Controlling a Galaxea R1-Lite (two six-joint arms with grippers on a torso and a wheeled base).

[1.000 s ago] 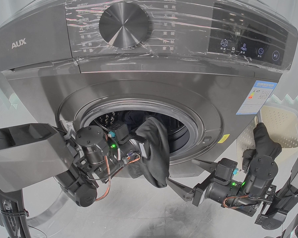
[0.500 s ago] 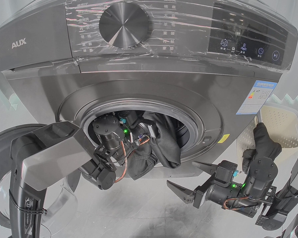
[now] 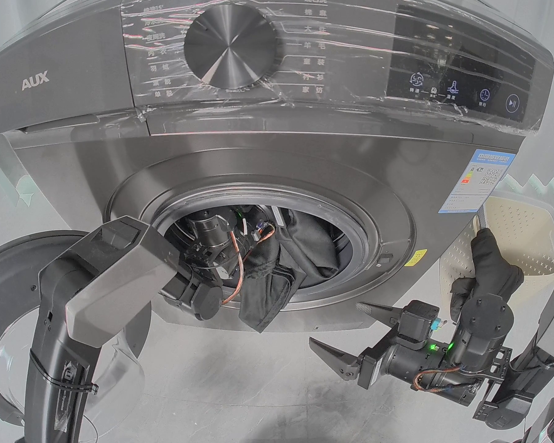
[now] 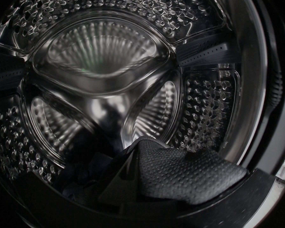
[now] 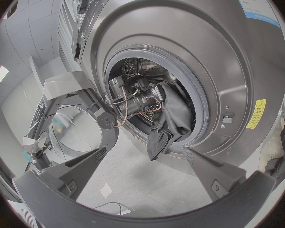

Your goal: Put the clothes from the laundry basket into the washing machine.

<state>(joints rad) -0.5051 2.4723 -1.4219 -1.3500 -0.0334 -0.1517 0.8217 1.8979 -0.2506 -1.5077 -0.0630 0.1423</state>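
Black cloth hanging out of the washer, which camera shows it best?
The right wrist view: the black cloth shows almost whole, its end hanging over the door rim. The head view has it partly behind the left arm. The left wrist view catches a dark textured patch, perhaps part of it.

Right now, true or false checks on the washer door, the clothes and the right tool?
1. The washing machine door is shut. False: it stands swung open on the robot's left.
2. The right tool is open and empty. True.
3. The dark garment lies wholly inside the drum. False: its lower part hangs out over the opening's rim.
4. A second dark garment hangs over the laundry basket at its edge. True.
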